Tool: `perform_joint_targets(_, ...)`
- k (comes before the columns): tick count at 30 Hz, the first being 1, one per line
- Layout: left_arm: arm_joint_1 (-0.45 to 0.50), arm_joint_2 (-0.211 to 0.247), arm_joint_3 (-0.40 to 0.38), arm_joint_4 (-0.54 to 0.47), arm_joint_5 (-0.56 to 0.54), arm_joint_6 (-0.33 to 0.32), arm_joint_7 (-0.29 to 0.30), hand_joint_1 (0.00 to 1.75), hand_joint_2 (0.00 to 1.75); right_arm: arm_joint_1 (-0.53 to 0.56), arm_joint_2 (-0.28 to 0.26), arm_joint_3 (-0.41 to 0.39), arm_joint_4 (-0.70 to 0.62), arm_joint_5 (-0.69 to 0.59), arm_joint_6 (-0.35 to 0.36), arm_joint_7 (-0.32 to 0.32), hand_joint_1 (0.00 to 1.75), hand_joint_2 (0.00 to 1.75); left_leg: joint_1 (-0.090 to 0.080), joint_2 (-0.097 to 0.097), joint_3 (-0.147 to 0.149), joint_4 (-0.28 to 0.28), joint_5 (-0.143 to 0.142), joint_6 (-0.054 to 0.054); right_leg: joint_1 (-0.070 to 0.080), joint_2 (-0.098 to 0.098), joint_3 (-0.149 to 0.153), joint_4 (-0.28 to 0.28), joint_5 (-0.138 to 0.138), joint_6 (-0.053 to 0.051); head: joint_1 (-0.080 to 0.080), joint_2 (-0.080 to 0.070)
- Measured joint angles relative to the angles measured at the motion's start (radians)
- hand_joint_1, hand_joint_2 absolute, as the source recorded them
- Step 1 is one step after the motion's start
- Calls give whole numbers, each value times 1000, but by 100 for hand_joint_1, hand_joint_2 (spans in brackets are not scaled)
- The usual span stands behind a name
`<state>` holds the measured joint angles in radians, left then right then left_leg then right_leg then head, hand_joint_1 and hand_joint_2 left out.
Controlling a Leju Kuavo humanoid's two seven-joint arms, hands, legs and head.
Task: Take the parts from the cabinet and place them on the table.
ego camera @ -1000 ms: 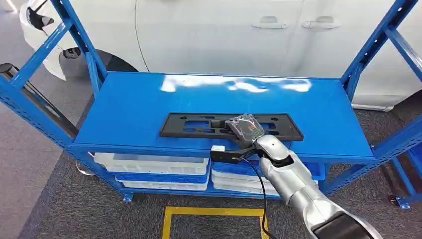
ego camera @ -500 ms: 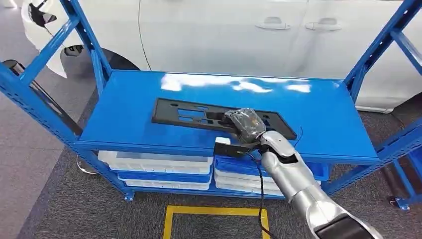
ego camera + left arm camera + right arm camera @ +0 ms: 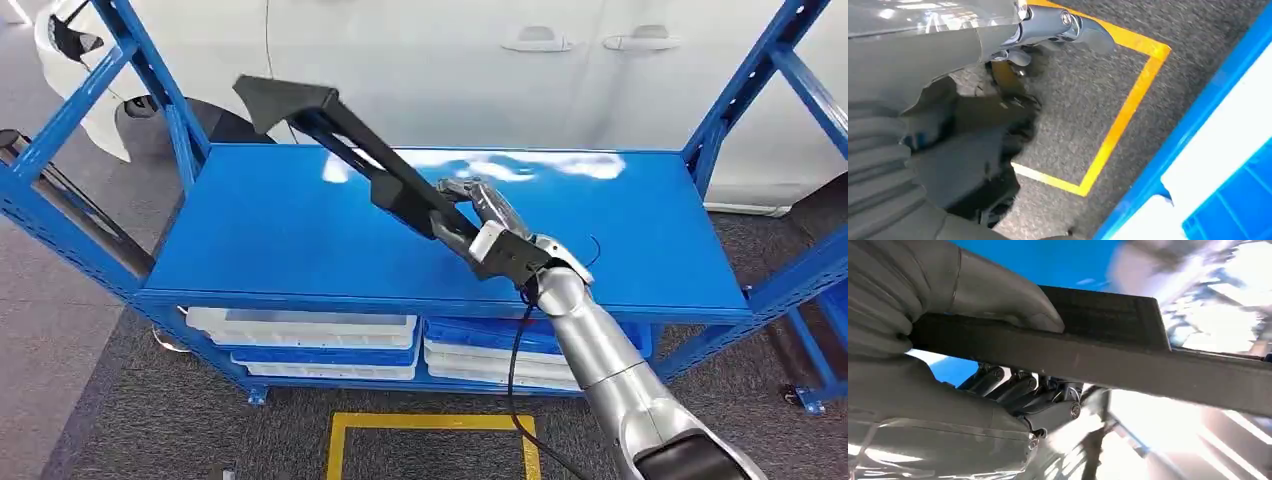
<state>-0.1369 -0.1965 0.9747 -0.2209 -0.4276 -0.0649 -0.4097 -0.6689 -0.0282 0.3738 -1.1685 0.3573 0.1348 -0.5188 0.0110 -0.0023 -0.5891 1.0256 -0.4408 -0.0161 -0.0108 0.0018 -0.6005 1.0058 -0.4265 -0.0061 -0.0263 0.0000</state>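
Note:
A long black plastic part (image 3: pixel 345 140) slants up to the left above the blue cabinet shelf (image 3: pixel 250 230), its far end the highest. My right hand (image 3: pixel 490 225) grips its lower end, raised off the shelf. In the right wrist view the thumb (image 3: pixel 998 295) presses one face of the part (image 3: pixel 1128 360) and the fingers (image 3: pixel 1048 400) curl under the other. My left hand (image 3: pixel 1058 25) hangs over the floor and holds nothing.
Blue uprights (image 3: pixel 150 70) and slanted braces (image 3: pixel 760 80) frame the shelf at both ends. White and blue bins (image 3: pixel 310 335) sit on the lower shelf. A white car (image 3: pixel 420 60) stands behind. Yellow floor tape (image 3: pixel 430 430) marks a square in front.
The black part lay flat on the shelf under my right hand. Now the hand has turned and lifted it, and its left end has swung up high.

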Motion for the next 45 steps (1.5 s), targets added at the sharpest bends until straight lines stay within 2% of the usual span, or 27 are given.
perform_joint_targets(1, -2, 0, 0, 0, 2, -3, -1, 0, 175, -12, 10, 1, -6, -43, 22, 5, 175, 175, -5, -1, 8, -19, -5, 4, 6, 3, -5, 6, 0, 6, 0, 0)
perform_joint_targets(4, -5, 0, 0, 0, 18, -19, -3, 0, 175, -48, 34, 2, -23, -161, 76, 26, 175, 175, -8, -6, 0, -13, -3, 18, 3, 1, -11, 1, 6, 21, 0, 0)
perform_joint_targets(6, -8, -1, 1, 0, 22, -33, -3, 0, 175, -72, 40, 2, -41, -227, 108, 32, 175, 175, 1, -5, 5, -28, 7, 32, 2, 0, -19, 22, -15, 31, 0, 0)
perform_joint_targets(7, -11, -1, 1, 0, 23, -39, -3, 0, 175, -83, 42, 3, -51, -258, 125, 34, 175, 175, 1, -5, 5, -28, 8, 38, 2, 0, -41, 72, -48, 35, 5, 0)
perform_joint_targets(9, -13, -2, 0, 0, 28, -43, 0, 0, 175, -90, 44, 6, -68, -309, 154, 38, 175, 175, -1, -5, 5, -27, 8, 40, 0, 0, -118, 239, -123, 41, 5, 0)
perform_joint_targets(10, -13, -2, 1, 0, 33, -43, 0, 0, 175, -90, 46, 9, -77, -331, 169, 43, 175, 175, -1, -5, 5, -26, 7, 41, -1, 0, -150, 306, -141, 43, 5, 0)
perform_joint_targets(11, -13, -1, 1, 0, 38, -43, 0, 0, 175, -91, 48, 15, -85, -350, 182, 50, 175, 175, -1, -6, 5, -26, 7, 41, -2, 0, -161, 322, -134, 44, 5, 0)
perform_joint_targets(12, -13, -1, 2, 0, 42, -42, -1, 0, 175, -94, 54, 23, -96, -366, 190, 55, 175, 175, -1, -6, 5, -24, 6, 39, -3, 0, -147, 286, -101, 43, 5, 0)
perform_joint_targets(14, -14, -2, 3, 0, 47, -45, 0, 0, 175, -116, 68, 38, -115, -387, 195, 69, 175, 175, -1, -6, 6, -17, 1, 34, -4, 0, -71, 125, -13, 37, 5, 0)
perform_joint_targets(15, -14, -2, 3, 0, 49, -45, 2, 0, 175, -130, 75, 46, -124, -395, 196, 76, 175, 175, -1, -6, 4, -12, -3, 30, -3, 0, -35, 48, 16, 32, 5, 0)
perform_joint_targets(16, -14, -2, 4, 0, 52, -45, 8, 0, 175, -142, 79, 53, -131, -403, 198, 82, 175, 175, -9, -6, -3, -5, -7, 24, 1, 0, -22, 24, 0, 26, 4, 0)
perform_joint_targets(19, -14, -2, 11, 0, 60, -44, 15, 0, 175, -152, 91, 67, -151, -419, 204, 93, 175, 175, -5, -6, -4, -9, -5, 10, 7, 1, -29, 22, 0, 10, 3, 0)
perform_joint_targets(22, -13, -2, 17, 0, 61, -40, 16, 0, 175, -157, 97, 77, -162, -430, 204, 95, 175, 175, -2, -4, -13, 14, -27, -4, -1, -2, -22, 9, 7, -3, 3, 0)
perform_joint_targets(24, -13, -2, 19, 0, 61, -37, 16, 0, 175, -161, 102, 81, -172, -439, 206, 95, 175, 175, 0, -4, -59, 120, -88, -11, -1, -2, -21, 9, 6, -9, 0, 0)
perform_joint_targets(26, -10, -2, 23, 0, 61, -32, 16, 0, 175, -157, 102, 86, -182, -450, 207, 93, 175, 175, 1, -4, -127, 262, -142, -16, 0, -2, -21, 10, 5, -11, 0, 0)
perform_joint_targets(28, -8, -2, 23, 0, 61, -27, 14, 0, 175, -151, 102, 87, -185, -459, 206, 93, 175, 175, 1, -4, -144, 295, -139, -15, 1, -2, -20, 10, 4, -12, 0, 0)
perform_joint_targets(29, -7, -2, 24, 0, 61, -26, 13, 0, 175, -145, 101, 88, -191, -466, 205, 92, 175, 175, 1, -4, -137, 275, -116, -14, 1, -1, -19, 11, 4, -12, 0, 0)
perform_joint_targets(30, -6, -2, 24, 0, 61, -25, 11, 0, 175, -141, 99, 89, -200, -471, 204, 91, 175, 175, 1, -4, -112, 217, -78, -11, 1, -1, -18, 11, 3, -11, 0, 0)
perform_joint_targets(32, -7, -2, 24, 0, 61, -25, 8, 0, 175, -141, 96, 91, -214, -479, 204, 87, 175, 175, 1, -3, -30, 40, 9, 0, 1, 1, -15, 13, 0, -7, 0, 0)
perform_joint_targets(33, -7, -2, 24, 0, 61, -24, 8, 0, 175, -140, 95, 91, -220, -483, 202, 85, 175, 175, -3, -4, -12, 4, 0, 5, 6, 1, -17, 15, -1, -2, 1, 0)
perform_joint_targets(36, -5, -1, 24, 0, 61, -22, 5, 0, 175, -133, 87, 91, -235, -488, 201, 84, 175, 175, -9, -6, -11, -6, 0, 14, 4, 2, -19, 11, 4, 15, 1, 0)
perform_joint_targets(38, -4, -1, 25, 0, 64, -21, 5, 0, 175, -132, 82, 91, -247, -497, 199, 83, 175, 175, 3, -4, -4, -22, 11, 28, 4, 2, -18, 14, -3, 26, 1, 0)
perform_joint_targets(40, -6, -1, 25, 0, 68, -20, 5, 0, 175, -135, 75, 86, -259, -510, 197, 81, 175, 175, 1, -4, -5, -24, 13, 39, 3, 1, -60, 107, -65, 33, 5, 0)
perform_joint_targets(42, -4, -1, 26, 0, 73, -19, 9, 0, 175, -128, 64, 79, -265, -525, 194, 79, 175, 175, -1, -4, -6, -23, 13, 41, 1, 1, -133, 265, -133, 39, 4, 0)
perform_joint_targets(43, -2, 0, 27, 0, 74, -19, 16, 0, 175, -124, 58, 76, -265, -529, 193, 79, 175, 175, -2, -4, -7, -22, 13, 41, 0, 1, -155, 312, -142, 41, 4, 0)
perform_joint_targets(44, -1, 0, 29, 0, 79, -19, 28, 0, 175, -118, 52, 75, -269, -535, 190, 79, 175, 175, -2, -4, -7, -21, 12, 41, -1, 1, -152, 305, -124, 41, 5, 0)
perform_joint_targets(45, 0, 0, 30, 0, 79, -19, 37, 0, 175, -114, 48, 74, -274, -539, 189, 79, 175, 175, -2, -5, -7, -18, 12, 40, -2, 1, -127, 256, -92, 40, 5, 0)
